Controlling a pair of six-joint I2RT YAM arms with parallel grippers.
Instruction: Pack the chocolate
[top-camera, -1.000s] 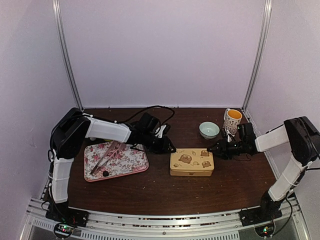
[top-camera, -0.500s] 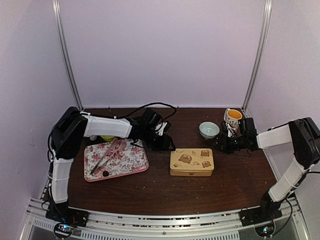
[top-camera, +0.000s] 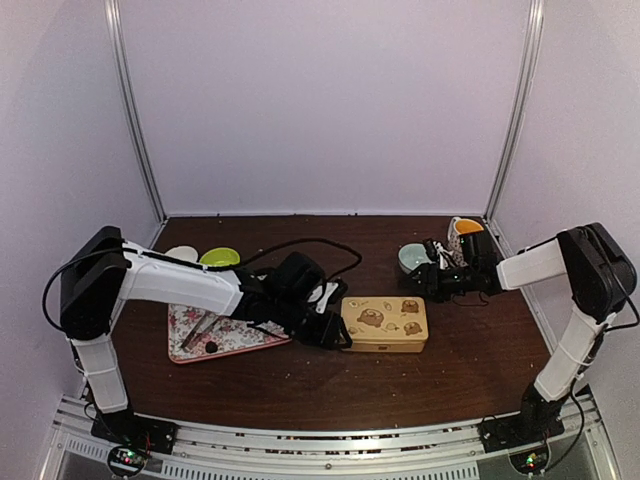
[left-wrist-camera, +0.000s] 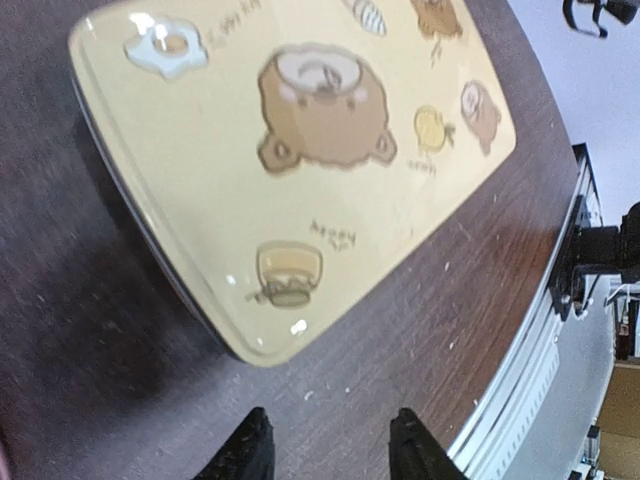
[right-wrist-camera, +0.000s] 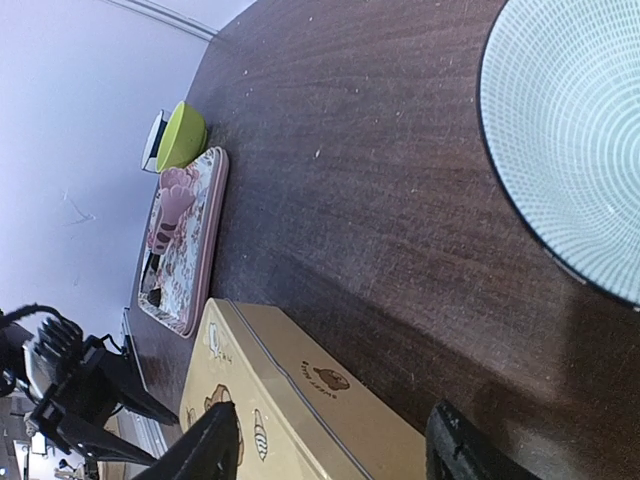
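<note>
One small dark lump of chocolate (top-camera: 211, 347) lies on the floral tray (top-camera: 250, 335), next to the pink tongs (top-camera: 205, 325). A closed yellow tin (top-camera: 385, 322) with bear drawings sits at the table's middle. My left gripper (top-camera: 338, 335) hovers at the tin's left end, open. In the left wrist view the left gripper (left-wrist-camera: 330, 445) has only bare table between its fingers, just off a corner of the tin (left-wrist-camera: 300, 150). My right gripper (top-camera: 422, 275) is beside the teal bowl (top-camera: 412, 258), open. In the right wrist view the right gripper (right-wrist-camera: 335, 445) spans the tin's far edge (right-wrist-camera: 290, 400) without touching it.
A green bowl (top-camera: 220, 257) and a white bowl (top-camera: 182, 254) stand behind the tray. An orange-lined mug (top-camera: 462, 235) is at the back right, close to my right arm. The teal bowl (right-wrist-camera: 570, 130) lies just behind the right gripper. White walls enclose the table.
My left arm swung forward, from the tin's back left corner to its left end, uncovering the two bowls. My right gripper moved back and left toward the teal bowl.
</note>
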